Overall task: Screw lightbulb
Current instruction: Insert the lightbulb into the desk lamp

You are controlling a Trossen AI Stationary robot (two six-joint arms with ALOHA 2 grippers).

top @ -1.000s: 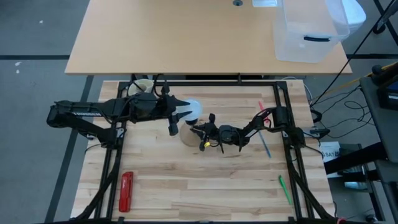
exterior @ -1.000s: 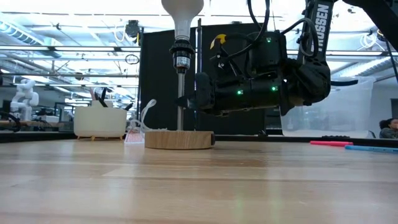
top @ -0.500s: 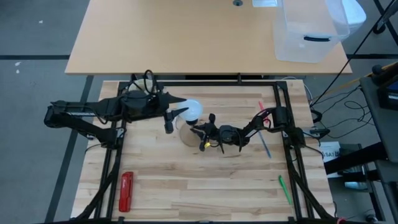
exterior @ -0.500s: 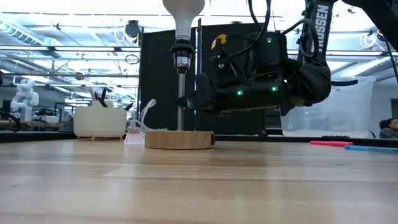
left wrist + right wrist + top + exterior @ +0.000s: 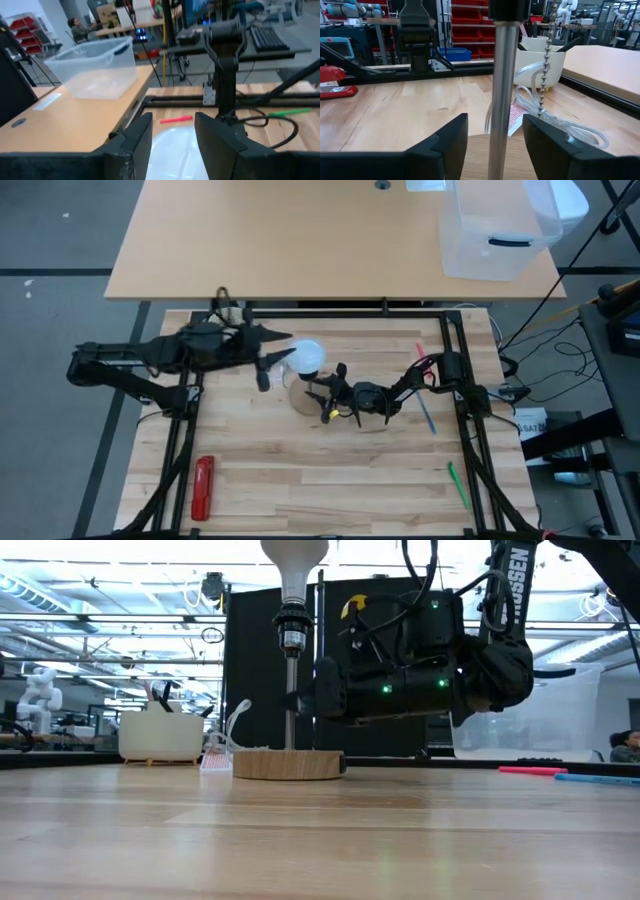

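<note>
The lightbulb (image 5: pixel 306 358) is a white dome standing upright in the black socket (image 5: pixel 291 626) on top of a metal rod (image 5: pixel 291 700). The rod rises from a round wooden disc (image 5: pixel 288 763). The bulb also shows at the top of the low view (image 5: pixel 293 558). My left gripper (image 5: pixel 275 366) is open just left of the bulb; in the left wrist view (image 5: pixel 173 130) the dome (image 5: pixel 172 150) shows beyond its fingers. My right gripper (image 5: pixel 318 393) is open, level with the rod, one finger on either side of it (image 5: pixel 500 100), with a gap on both sides.
A red tool (image 5: pixel 203 486) lies near the table's near left corner. Pink (image 5: pixel 422 350), blue (image 5: pixel 427 416) and green (image 5: pixel 457 483) pens lie on the right. A white pot with cords (image 5: pixel 160 735) stands at the far left. A clear bin (image 5: pixel 495 230) sits on the far desk.
My left gripper has drawn back from the bulb toward the table's left edge, a little each half second. The bulb stays upright in the socket. My right gripper has stayed at the rod.
</note>
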